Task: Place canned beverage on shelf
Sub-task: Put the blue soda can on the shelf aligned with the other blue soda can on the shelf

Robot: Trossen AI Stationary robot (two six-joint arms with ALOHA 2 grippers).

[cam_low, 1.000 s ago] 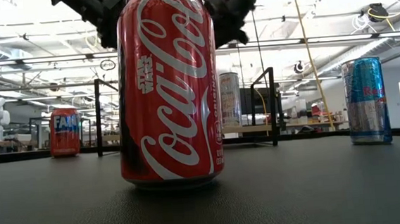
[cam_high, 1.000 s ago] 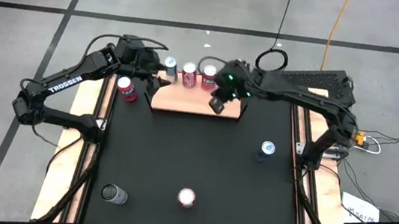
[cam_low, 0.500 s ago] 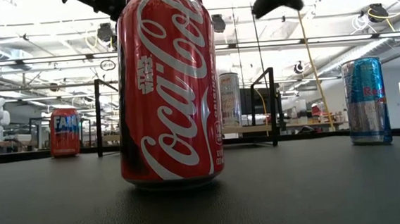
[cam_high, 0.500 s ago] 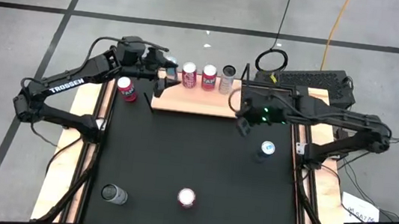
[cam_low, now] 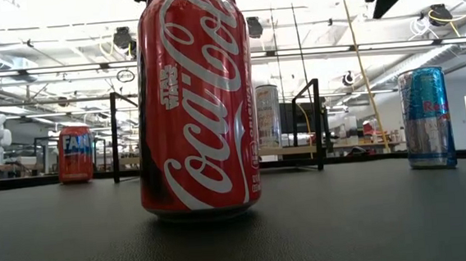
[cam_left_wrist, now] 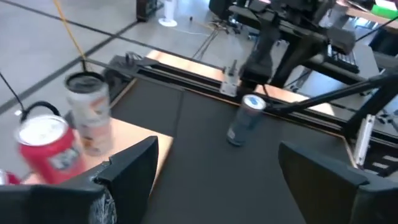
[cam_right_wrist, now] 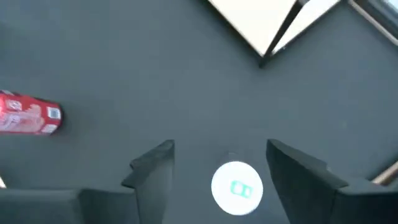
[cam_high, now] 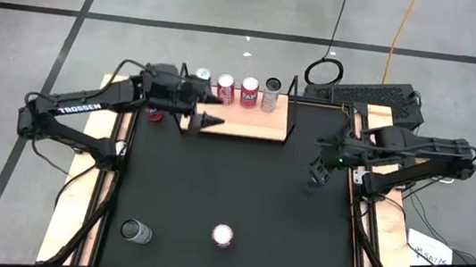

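Hovering with fingers spread, the right gripper is held directly above the blue can near the table's right edge, its arm reaching in from that side. The left gripper, also parted, is poised over the shelf, where four cans are lined up.

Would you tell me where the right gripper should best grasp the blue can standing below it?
Probably around the side wall of the blue can, coming straight down. It stands upright with clear table around it, and the right gripper hangs above with a finger on each side.
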